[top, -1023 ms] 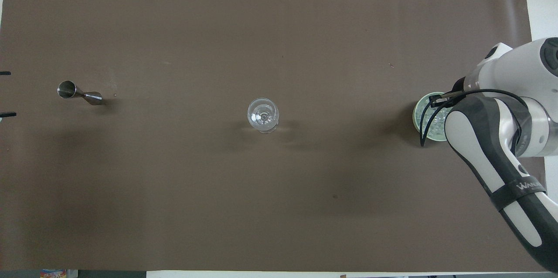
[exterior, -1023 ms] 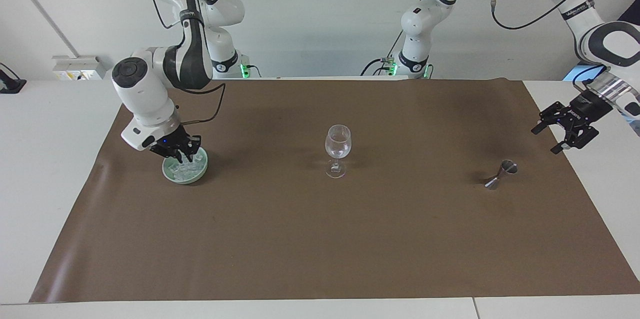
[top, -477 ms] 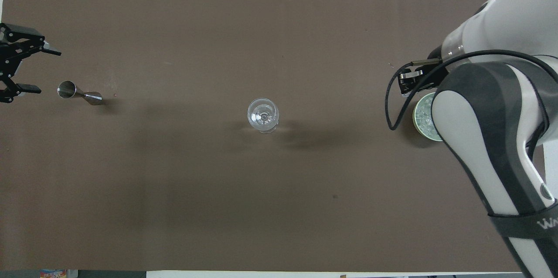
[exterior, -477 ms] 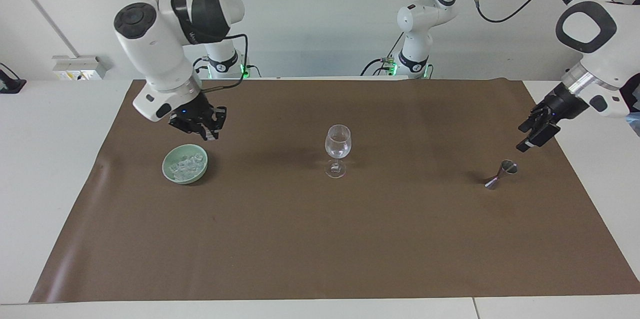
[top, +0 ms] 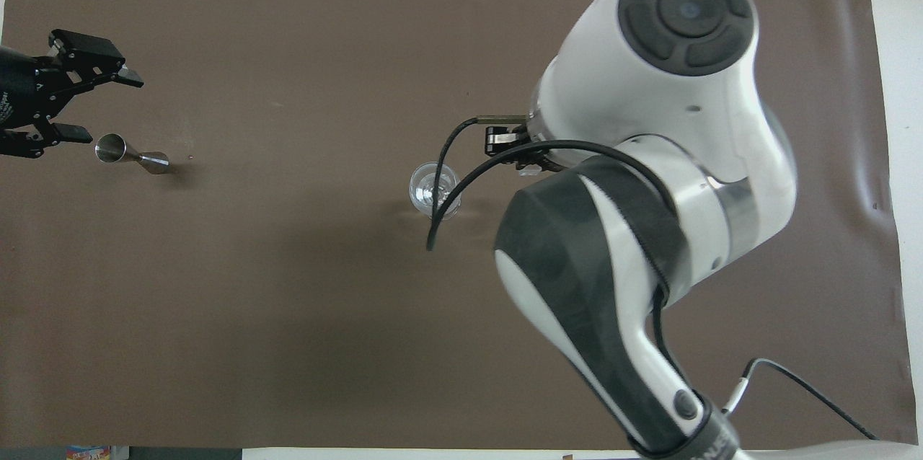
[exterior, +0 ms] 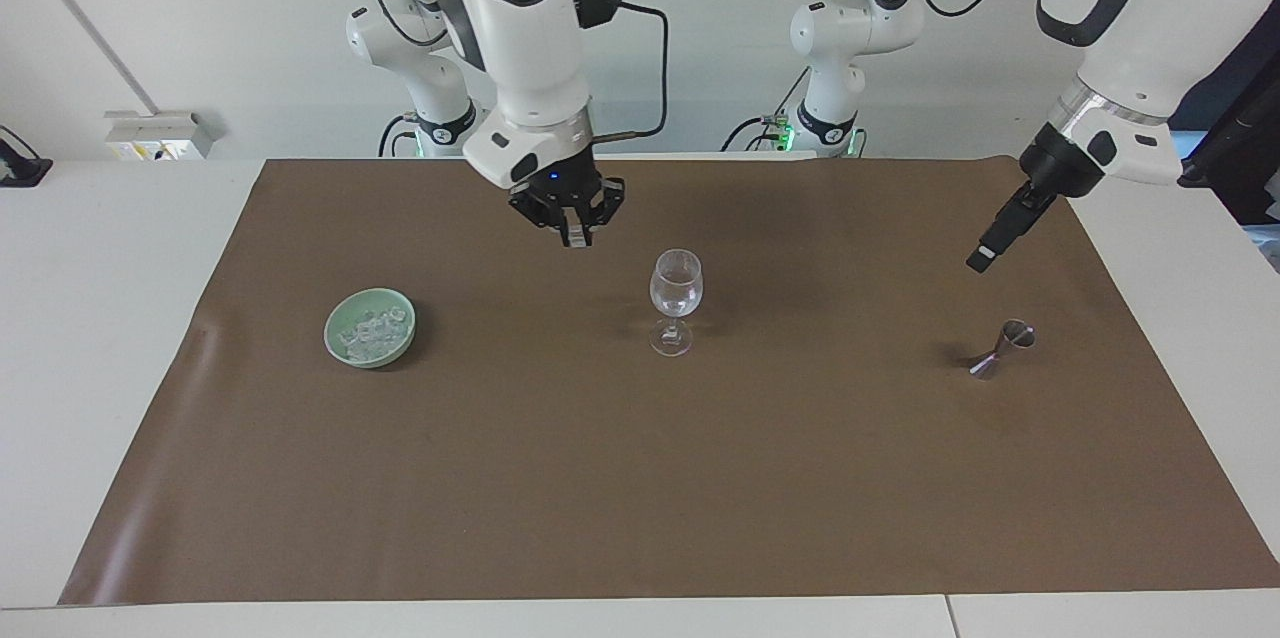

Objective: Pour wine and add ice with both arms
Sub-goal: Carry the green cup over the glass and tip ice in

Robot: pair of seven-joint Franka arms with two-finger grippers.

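Note:
My right gripper point(exterior: 577, 236) point(top: 525, 166) hangs over the mat just beside the wine glass point(exterior: 676, 302) point(top: 435, 190), toward the right arm's end. It is shut on a small clear piece of ice point(exterior: 577, 241). More ice point(exterior: 372, 330) lies heaped in the pale green bowl point(exterior: 338, 343), which the right arm hides in the overhead view. My left gripper point(exterior: 983, 256) point(top: 107, 107) is open in the air over the mat, close to the steel jigger point(exterior: 1003, 348) point(top: 130, 153). The clear glass stands upright mid-mat. Wine is out of view.
A brown mat point(exterior: 640, 478) covers most of the white table point(exterior: 110, 318). The right arm's big white forearm point(top: 649, 179) blocks much of the overhead view toward its end of the table.
The right gripper rose out of the bowl with ice and swung across to beside the glass. The left gripper moved in over the mat and tilted down toward the jigger.

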